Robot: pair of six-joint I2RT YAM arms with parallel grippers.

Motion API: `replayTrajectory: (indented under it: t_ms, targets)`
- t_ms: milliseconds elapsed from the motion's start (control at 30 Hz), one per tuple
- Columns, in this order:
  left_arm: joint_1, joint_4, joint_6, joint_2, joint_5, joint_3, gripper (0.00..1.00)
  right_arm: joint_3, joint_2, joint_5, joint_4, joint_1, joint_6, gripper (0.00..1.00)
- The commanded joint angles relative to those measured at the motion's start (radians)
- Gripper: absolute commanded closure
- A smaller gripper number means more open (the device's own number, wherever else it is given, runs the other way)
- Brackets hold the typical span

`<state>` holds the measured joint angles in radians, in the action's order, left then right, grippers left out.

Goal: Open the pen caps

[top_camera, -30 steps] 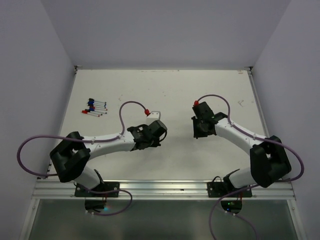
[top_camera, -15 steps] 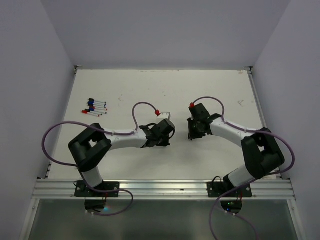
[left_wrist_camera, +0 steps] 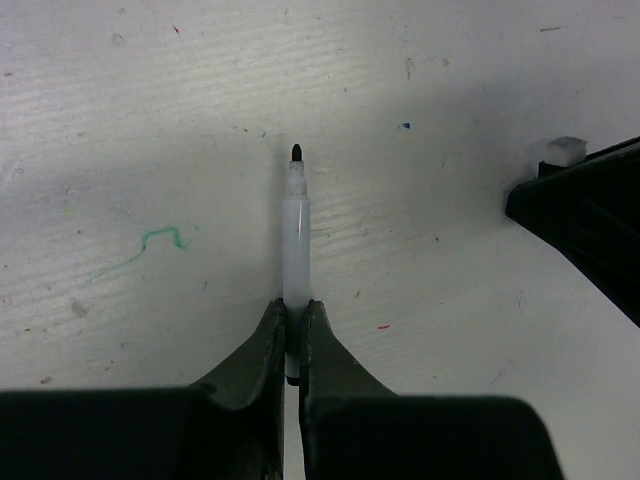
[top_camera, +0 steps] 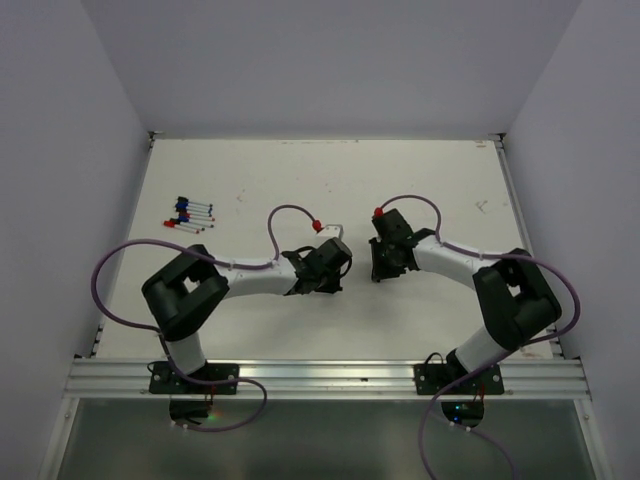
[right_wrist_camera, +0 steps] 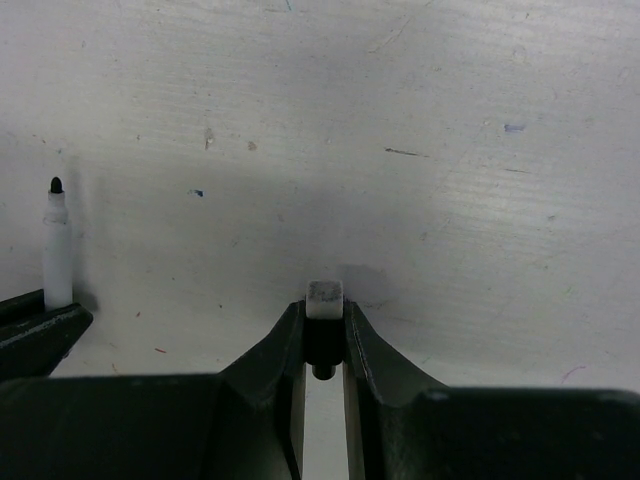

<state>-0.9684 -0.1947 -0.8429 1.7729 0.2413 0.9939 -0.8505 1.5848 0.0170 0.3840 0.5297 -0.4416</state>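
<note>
My left gripper (left_wrist_camera: 292, 320) is shut on a white-barrelled pen (left_wrist_camera: 295, 250), whose bare black tip points away from me just above the table. My right gripper (right_wrist_camera: 324, 330) is shut on a short black pen cap (right_wrist_camera: 324, 335) with a white end. The cap is off the pen and apart from it. The pen also shows at the left of the right wrist view (right_wrist_camera: 57, 245). In the top view the left gripper (top_camera: 337, 262) and right gripper (top_camera: 378, 262) face each other at mid-table with a small gap. Several more pens (top_camera: 190, 214) lie in a group at the far left.
The white table (top_camera: 330, 180) has pen marks, including a green scribble (left_wrist_camera: 160, 240). Purple cables with red connectors (top_camera: 317, 225) loop over both arms. Grey walls close in the left, right and far sides. A metal rail (top_camera: 320, 375) runs along the near edge.
Both arms have moved inward toward the table's middle, bringing the two grippers close together. In the last half second they have barely shifted.
</note>
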Motion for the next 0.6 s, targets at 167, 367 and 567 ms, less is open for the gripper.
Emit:
replayTrajectory:
  t_ms: [167, 367, 567]
  targets:
    - [0.016, -0.003, -0.038, 0.039, 0.023, 0.043, 1.0, -0.041, 0.032, 0.037, -0.02, 0.021, -0.013, 0.9]
    - [0.02, -0.011, -0.068, 0.063, 0.003, 0.049, 1.0, -0.051, 0.04, 0.038, -0.022, 0.033, -0.02, 0.86]
    - [0.023, 0.003, -0.09, 0.076, -0.022, 0.037, 1.0, -0.055, 0.047, 0.032, -0.03, 0.038, -0.022, 0.83]
